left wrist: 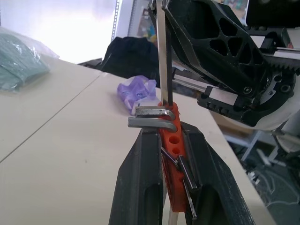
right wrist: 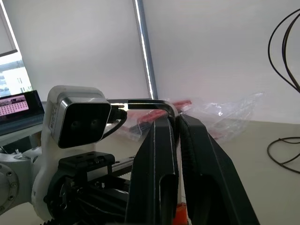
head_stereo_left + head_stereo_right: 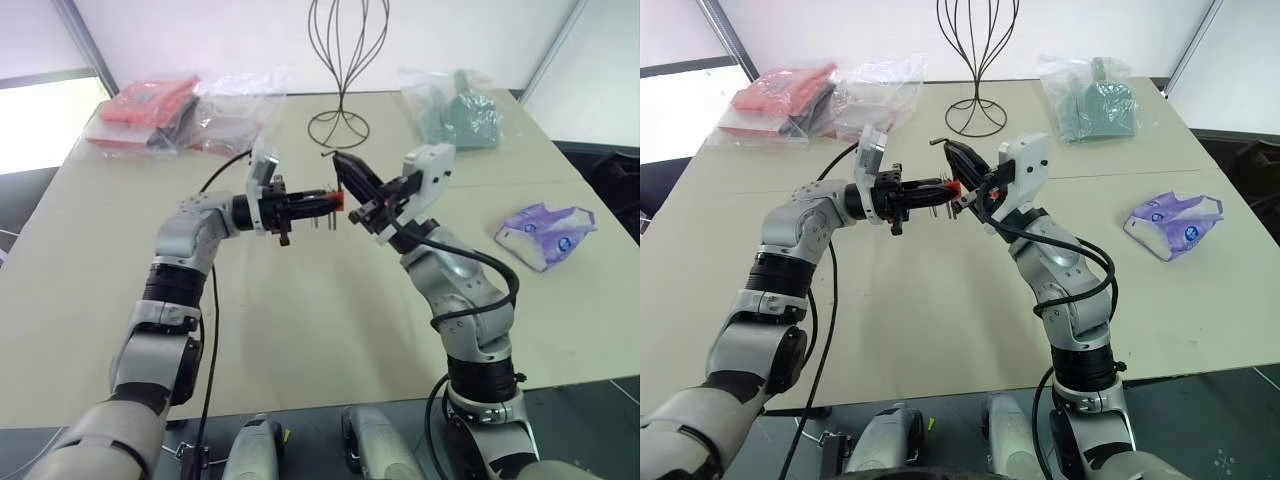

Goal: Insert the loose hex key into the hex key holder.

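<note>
Both arms are raised over the desk (image 3: 300, 330), tips meeting in mid-air. The left gripper (image 1: 171, 154) has its jaws clenched on the hex key holder (image 1: 172, 140), the orange block standing out beyond the fingertips with its row of holes exposed and two seated keys bent over its end. The right gripper (image 2: 177, 123) has its jaws clenched on the loose hex key (image 1: 162, 51), the short bend showing just past the fingertips.

Decisive relation: the key's long shank runs straight from the right jaws to the holder's end, roughly square to the left jaws' line. Its tip appears to be well inside an end hole.

Judgement: the key looks seated, and the right gripper should open to release it.
</note>
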Robot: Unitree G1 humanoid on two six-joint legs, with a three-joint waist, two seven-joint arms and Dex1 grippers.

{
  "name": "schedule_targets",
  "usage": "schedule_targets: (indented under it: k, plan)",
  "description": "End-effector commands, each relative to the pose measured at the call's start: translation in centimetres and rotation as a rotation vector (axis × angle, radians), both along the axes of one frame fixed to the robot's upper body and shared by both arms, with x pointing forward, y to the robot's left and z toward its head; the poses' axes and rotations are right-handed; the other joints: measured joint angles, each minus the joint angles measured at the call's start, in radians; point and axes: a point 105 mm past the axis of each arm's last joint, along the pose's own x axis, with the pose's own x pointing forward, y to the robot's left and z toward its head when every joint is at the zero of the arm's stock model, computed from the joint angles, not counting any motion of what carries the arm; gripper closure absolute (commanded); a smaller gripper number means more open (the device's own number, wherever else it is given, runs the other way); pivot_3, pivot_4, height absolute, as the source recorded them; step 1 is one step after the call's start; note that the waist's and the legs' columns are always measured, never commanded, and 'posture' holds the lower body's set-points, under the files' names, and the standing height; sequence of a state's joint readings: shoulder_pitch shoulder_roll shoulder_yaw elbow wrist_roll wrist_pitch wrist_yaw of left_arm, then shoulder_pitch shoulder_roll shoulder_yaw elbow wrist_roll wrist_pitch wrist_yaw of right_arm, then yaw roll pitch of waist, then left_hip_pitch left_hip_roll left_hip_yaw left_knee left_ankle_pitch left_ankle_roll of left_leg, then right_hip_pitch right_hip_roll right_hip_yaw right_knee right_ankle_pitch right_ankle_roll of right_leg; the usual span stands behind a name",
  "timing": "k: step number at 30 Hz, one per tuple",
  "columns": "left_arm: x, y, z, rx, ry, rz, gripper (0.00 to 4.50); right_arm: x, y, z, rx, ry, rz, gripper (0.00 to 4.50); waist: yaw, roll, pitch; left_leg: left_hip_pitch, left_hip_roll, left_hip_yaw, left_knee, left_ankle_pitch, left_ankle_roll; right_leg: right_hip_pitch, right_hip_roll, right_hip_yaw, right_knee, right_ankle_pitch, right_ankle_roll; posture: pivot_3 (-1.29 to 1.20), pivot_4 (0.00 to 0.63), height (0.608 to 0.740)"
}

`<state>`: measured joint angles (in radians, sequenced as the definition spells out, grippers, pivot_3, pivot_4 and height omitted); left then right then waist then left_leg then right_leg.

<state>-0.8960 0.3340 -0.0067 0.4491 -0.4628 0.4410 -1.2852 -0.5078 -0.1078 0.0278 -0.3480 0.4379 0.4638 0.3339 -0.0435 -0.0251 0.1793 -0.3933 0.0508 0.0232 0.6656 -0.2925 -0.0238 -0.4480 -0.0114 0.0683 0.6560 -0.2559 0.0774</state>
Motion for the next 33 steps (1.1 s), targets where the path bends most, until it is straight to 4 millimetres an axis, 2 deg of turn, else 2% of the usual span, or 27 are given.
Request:
schedule_targets:
  k: [1, 7, 10, 15, 17, 20, 24, 30, 33]
  plan:
    - [-0.9, -0.6, 2.4, -0.021, -0.14, -0.044, 4.5, 0.0, 0.0, -0.3, 0.003, 0.02, 0.007, 4.46, 0.0, 0.0, 0.0, 0.0, 0.0, 0.0, 0.0, 0.0, 0.0, 0.0, 0.0, 0.0, 0.0, 0.0, 0.0, 0.0, 0.15, 0.74]
    - [-0.5, -0.4, 2.5, -0.034, -0.142, -0.021, 4.5, 0.1, -0.5, -0.4, 0.012, 0.03, -0.01, 4.46, 0.0, 0.0, 0.0, 0.0, 0.0, 0.0, 0.0, 0.0, 0.0, 0.0, 0.0, 0.0, 0.0, 0.0, 0.0, 0.0, 0.15, 0.74]
    - [-0.5, -0.3, 2.5, -0.03, -0.144, -0.019, 4.5, 0.2, -0.9, -0.4, 0.019, 0.034, -0.025, 3.47, 0.0, 0.0, 0.0, 0.0, 0.0, 0.0, 0.001, 0.0, 0.0, 0.001, 0.0, 0.0, 0.0, 0.0, 0.0, 0.0, 0.15, 0.74]
    - [-0.3, -0.2, 2.2, -0.024, -0.142, -0.011, 4.5, 0.3, -1.5, -0.2, 0.022, 0.022, -0.056, 0.84, 0.0, 0.0, 0.0, 0.0, 0.0, 0.0, 0.001, 0.0, 0.0, 0.001, 0.0, 0.0, 0.0, 0.0, 0.0, 0.0, 0.15, 0.74]
    - [-0.2, 0.0, 1.9, -0.017, -0.139, -0.003, 4.5, 0.3, -1.8, 0.0, 0.021, 0.013, -0.069, 0.02, -0.001, 0.0, 0.0, 0.001, 0.0, 0.0, 0.001, 0.0, 0.0, 0.001, 0.0, 0.0, 0.0, 0.0, 0.0, 0.0, 0.15, 0.74]
    - [0.1, 0.5, 1.2, 0.007, -0.127, 0.02, 4.5, -0.6, -2.3, 0.6, 0.021, -0.01, -0.055, 0.02, 0.0, 0.0, 0.0, 0.001, 0.0, 0.0, 0.001, 0.0, 0.0, 0.001, 0.0, 0.0, 0.001, 0.0, 0.0, 0.0, 0.15, 0.74]
    - [0.2, 2.3, -0.7, 0.051, -0.07, 0.053, 4.5, -3.4, -2.5, 1.1, -0.062, -0.027, 0.095, 0.02, 0.0, 0.0, 0.0, 0.001, 0.0, 0.0, 0.001, 0.0, 0.0, 0.001, 0.0, 0.0, 0.001, 0.0, 0.0, 0.0, 0.15, 0.74]
    - [-0.5, 4.7, -2.9, 0.083, 0.034, 0.107, 4.5, -6.3, -2.5, -1.6, -0.347, 0.027, 0.233, 0.02, 0.001, 0.0, 0.0, 0.002, 0.0, -0.001, 0.001, 0.0, 0.0, 0.002, 0.0, 0.0, 0.001, 0.0, 0.0, 0.0, 0.15, 0.74]
    - [-1.3, 5.9, -4.0, 0.067, 0.138, 0.133, 4.5, -6.9, -2.4, -2.9, -0.445, 0.042, 0.263, 0.02, -0.001, 0.0, 0.0, 0.002, 0.0, -0.001, 0.001, 0.0, 0.0, 0.003, 0.0, 0.0, 0.001, 0.0, 0.0, 0.0, 0.15, 0.74]
